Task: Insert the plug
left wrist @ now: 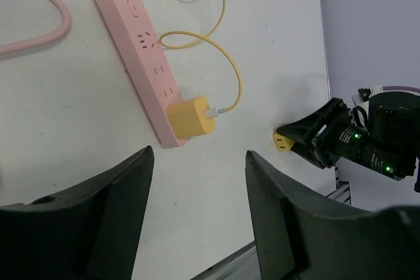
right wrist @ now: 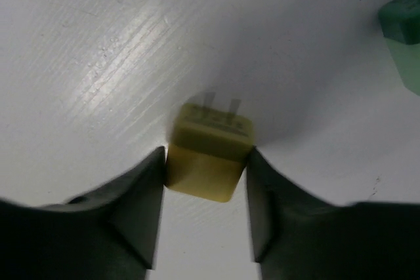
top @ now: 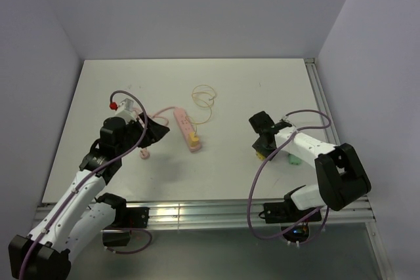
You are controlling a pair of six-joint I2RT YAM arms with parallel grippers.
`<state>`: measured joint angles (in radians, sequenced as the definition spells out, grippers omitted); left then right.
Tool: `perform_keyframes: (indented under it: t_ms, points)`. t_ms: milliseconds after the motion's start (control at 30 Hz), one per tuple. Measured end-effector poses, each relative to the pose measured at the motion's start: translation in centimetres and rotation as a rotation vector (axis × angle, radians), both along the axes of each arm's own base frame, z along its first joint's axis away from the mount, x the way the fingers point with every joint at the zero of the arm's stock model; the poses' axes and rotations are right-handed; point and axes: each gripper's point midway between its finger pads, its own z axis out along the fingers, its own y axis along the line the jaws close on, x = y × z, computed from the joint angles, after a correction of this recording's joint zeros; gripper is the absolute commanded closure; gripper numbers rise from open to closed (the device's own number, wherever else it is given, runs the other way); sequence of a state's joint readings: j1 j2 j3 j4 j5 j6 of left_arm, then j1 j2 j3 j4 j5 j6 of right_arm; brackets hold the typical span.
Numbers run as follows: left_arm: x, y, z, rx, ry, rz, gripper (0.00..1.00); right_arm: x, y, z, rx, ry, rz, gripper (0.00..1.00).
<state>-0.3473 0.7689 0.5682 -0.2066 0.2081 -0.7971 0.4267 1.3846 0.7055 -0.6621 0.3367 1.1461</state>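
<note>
You've got 2 yellow plugs: plugged-in plug (left wrist: 190,116) x1, loose plug (right wrist: 209,152) x1. Pink power strip (left wrist: 141,50): 1, w/ 1 pink cord (left wrist: 63,16). Yellow cable (left wrist: 230,63): 1. Green obj (right wrist: 401,37): 1, only partly in frame.

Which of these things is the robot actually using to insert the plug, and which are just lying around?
In the job: small yellow cube plug, gripped between the right arm's fingers; long pink plastic power strip.
Lying about: green plastic block; yellow charger with thin yellow cable, already in the strip.
</note>
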Motion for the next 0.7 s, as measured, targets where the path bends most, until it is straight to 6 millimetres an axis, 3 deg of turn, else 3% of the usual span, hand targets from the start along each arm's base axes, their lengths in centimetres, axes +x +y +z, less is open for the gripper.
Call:
perform_keyframes:
  t_ms: [67, 100, 133, 233, 367, 500, 633, 667, 700]
  points:
    - [-0.1, 0.0, 0.2, -0.002, -0.006, -0.001, 0.38, 0.3, 0.1, 0.1, 0.008, -0.012, 0.003, 0.78]
    - [-0.1, 0.0, 0.4, -0.002, -0.013, -0.002, 0.4, 0.5, 0.3, 0.1, 0.014, -0.02, 0.008, 0.95]
    - [-0.1, 0.0, 0.6, -0.002, -0.019, -0.007, 0.4, 0.6, 0.4, 0.1, 0.018, -0.022, 0.015, 1.0]
    - [-0.2, -0.3, 1.3, -0.002, -0.038, -0.031, 0.41, 0.5, 0.9, 0.5, 0.045, -0.026, 0.057, 1.0]
    - [-0.8, -1.5, 2.9, -0.023, -0.087, -0.121, 0.4, 1.0, 4.0, 2.9, 0.189, -0.085, 0.246, 1.0]
    - [-1.7, -2.9, 5.1, -0.076, -0.168, -0.232, 0.3, 1.6, 8.9, 8.0, 0.401, -0.189, 0.519, 1.0]
    - [-3.7, -4.3, 9.3, -0.156, -0.33, -0.364, 0.23, 1.1, 14.4, 14.3, 0.676, -0.319, 0.819, 1.0]
    - [-4.4, -4.5, 10.3, -0.173, -0.373, -0.397, 0.08, 0.4, 15.8, 16.0, 0.77, -0.353, 0.898, 1.0]
    - [-5.1, -4.8, 11.5, -0.189, -0.428, -0.437, 0.01, -0.2, 16.6, 17.1, 0.832, -0.371, 0.946, 1.0]
